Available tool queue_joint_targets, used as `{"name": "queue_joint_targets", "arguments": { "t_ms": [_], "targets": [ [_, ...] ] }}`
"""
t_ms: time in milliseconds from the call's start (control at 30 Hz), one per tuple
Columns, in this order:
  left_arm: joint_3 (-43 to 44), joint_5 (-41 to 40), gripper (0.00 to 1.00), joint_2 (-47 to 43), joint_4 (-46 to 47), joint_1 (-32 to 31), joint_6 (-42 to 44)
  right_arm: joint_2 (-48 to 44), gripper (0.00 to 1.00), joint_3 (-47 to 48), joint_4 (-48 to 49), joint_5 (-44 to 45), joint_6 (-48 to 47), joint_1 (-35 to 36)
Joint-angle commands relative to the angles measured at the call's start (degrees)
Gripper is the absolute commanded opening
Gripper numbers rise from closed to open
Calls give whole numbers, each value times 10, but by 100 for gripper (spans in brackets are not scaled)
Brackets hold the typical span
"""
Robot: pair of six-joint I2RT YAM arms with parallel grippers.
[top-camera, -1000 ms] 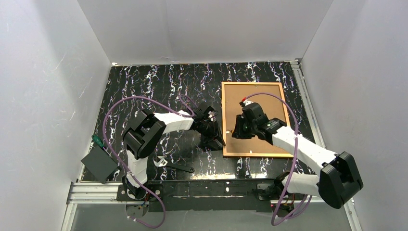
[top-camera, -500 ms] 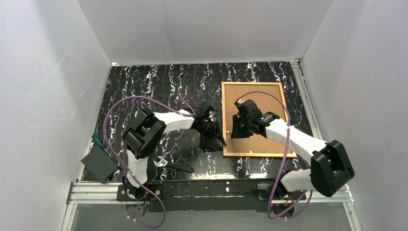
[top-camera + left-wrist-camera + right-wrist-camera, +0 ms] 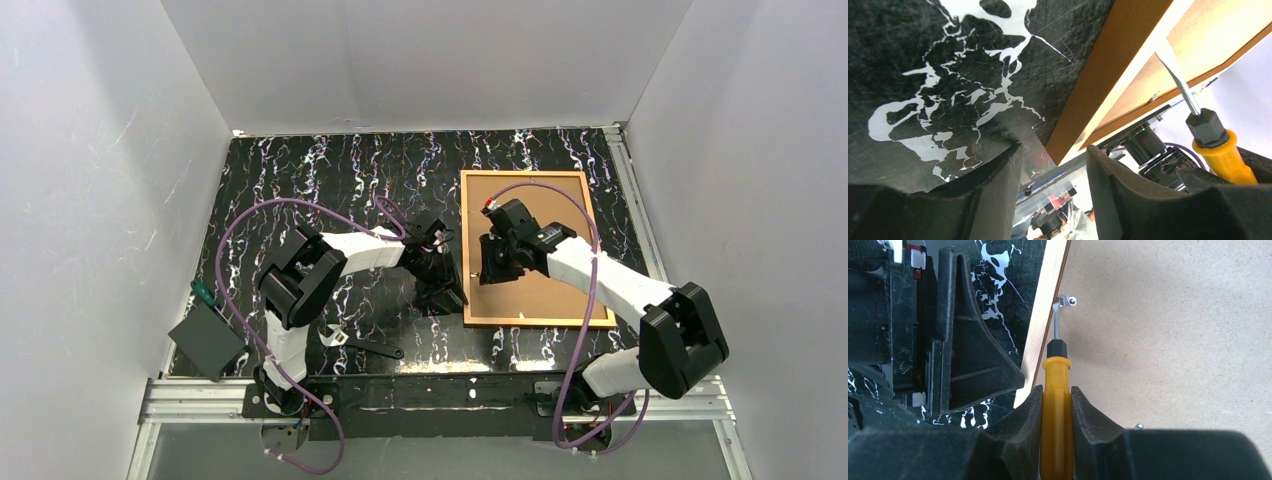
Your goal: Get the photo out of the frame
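The frame [image 3: 520,174] lies face down at the right of the table, with the photo's tan back board [image 3: 545,210] facing up. My right gripper [image 3: 492,265] is shut on a yellow-handled screwdriver [image 3: 1056,385]. The screwdriver's tip rests at a small metal clip [image 3: 1066,301] on the frame's left rail [image 3: 1048,305]. My left gripper [image 3: 447,285] is open beside that left rail. In the left wrist view the frame's edge [image 3: 1098,75] reaches down between the open fingers [image 3: 998,190], and the screwdriver [image 3: 1218,145] shows at the right. The printed side of the photo is hidden.
A wrench [image 3: 360,345] lies on the black marbled table near the front edge. A dark grey box [image 3: 205,340] and a green-handled tool [image 3: 203,293] sit at the left front. A second clip [image 3: 1138,426] shows on the board. White walls enclose the table.
My right arm has shifted a little left and away with the screwdriver, and its elbow has swung inward. The left arm and the frame have not moved.
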Motion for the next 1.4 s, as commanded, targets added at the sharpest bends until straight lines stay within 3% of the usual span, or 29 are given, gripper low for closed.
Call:
{"name": "queue_joint_targets", "arguments": {
  "t_ms": [0,233,733,833,1100,1367],
  "targets": [
    [-15,-39,49,37,-87,-4,11,21,1,42,-22,2,-21,-2],
    [-18,-39,54,37,-88,-4,11,60,1,73,-42,0,-31,-2],
    [5,-76,59,60,-166,-4,8,113,1,117,-190,-22,-74,21],
    [1,-76,59,61,-165,-4,9,120,1,130,-219,37,-51,32],
    [-3,-66,63,43,-144,-4,23,7,1,120,-224,65,4,37],
    [-11,-36,69,-39,-113,-3,67,-116,1,24,-154,38,19,10]
  ]
}}
